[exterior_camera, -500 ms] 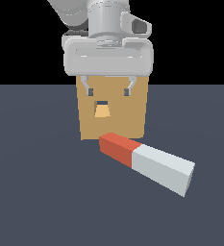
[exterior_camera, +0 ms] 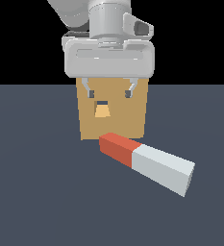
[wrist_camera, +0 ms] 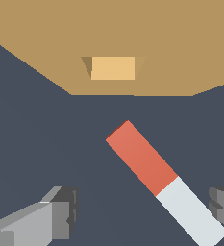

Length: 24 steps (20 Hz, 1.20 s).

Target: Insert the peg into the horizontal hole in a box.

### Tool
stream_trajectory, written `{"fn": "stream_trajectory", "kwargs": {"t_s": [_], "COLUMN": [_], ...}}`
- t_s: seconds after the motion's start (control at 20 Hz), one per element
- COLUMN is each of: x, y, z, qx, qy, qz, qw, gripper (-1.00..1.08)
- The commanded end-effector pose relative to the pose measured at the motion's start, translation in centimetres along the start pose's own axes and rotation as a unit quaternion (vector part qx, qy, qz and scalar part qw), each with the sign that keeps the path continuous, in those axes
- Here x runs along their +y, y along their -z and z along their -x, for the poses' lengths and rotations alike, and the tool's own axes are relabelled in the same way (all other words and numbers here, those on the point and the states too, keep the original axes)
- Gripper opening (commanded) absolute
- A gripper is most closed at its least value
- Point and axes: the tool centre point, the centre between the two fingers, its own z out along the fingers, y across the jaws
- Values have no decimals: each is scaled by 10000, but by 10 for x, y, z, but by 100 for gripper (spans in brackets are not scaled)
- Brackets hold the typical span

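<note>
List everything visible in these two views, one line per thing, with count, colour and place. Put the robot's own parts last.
box: one, tan, upright on the floor, behind the peg in the exterior view.
hole: one, square, lighter tan inside, in the box's facing side.
peg: one, red at one end and pale grey-white along the rest, lying flat on the floor in front of the box, angled, red end nearer the box.
floor: one, dark slate blue, under everything.
arm: one, light grey, coming down from the top of the exterior view.
claw: one, grey fingers spread open, empty, hanging above the peg without touching it.
</note>
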Motion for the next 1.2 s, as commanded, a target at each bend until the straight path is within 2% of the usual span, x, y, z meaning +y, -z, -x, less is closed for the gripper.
{"fn": "stream_trajectory", "kwargs": {"t_s": [0.0,0.35,0.6,0.9,1.15], "x": [2,11,23,41,59], "y": [-3,-17,-32,-51,-67], "z": [4,21,38,57,71], "qx": [-1,-5,-10,-15,-22], "qy": [109,635,1176,1873,2472], "qz": [-1,4,10,17,23], "qw": [9999,9980,9931,9823,9690], "gripper": [100,100,100,100,100]}}
